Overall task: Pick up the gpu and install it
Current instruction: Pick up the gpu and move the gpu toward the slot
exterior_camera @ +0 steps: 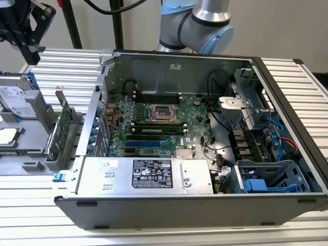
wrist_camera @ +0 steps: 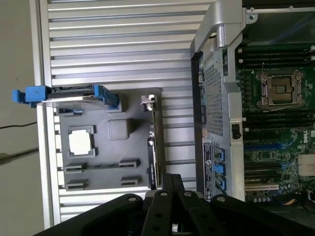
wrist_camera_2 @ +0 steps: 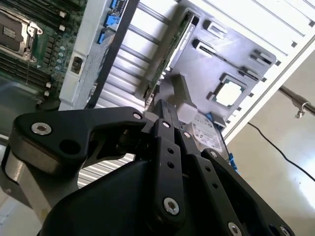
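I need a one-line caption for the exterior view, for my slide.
Pincer hangs above the grey holder where the gpu stands upright, beside the open computer case.

End effector (exterior_camera: pixel 29 50) partly beyond the exterior view's top-left corner

Open space above the upright gpu (exterior_camera: pixel 64 129); case wall (exterior_camera: pixel 101 97) close beside it, hard drive (exterior_camera: pixel 16 97) opposite.
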You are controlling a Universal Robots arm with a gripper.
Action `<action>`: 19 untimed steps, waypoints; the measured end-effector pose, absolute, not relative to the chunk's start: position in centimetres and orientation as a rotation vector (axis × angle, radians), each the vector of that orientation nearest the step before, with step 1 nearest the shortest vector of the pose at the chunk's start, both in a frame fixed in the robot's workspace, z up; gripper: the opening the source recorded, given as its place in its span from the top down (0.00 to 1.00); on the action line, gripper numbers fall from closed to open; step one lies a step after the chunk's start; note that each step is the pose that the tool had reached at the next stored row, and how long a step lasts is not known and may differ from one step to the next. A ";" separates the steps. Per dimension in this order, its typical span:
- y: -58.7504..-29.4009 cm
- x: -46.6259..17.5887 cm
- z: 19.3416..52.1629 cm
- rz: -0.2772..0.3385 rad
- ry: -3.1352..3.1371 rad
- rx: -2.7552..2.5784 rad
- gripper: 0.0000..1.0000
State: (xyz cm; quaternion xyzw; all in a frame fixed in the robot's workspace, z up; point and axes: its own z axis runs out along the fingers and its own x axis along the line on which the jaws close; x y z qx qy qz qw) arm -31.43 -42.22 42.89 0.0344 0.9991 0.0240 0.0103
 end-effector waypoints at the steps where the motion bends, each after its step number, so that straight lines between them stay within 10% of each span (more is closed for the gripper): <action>1: -42.2 -31.5 42.9 0.075 3.118 0.107 1.00; 19: -42.3 -32.2 42.9 0.075 3.118 0.106 1.00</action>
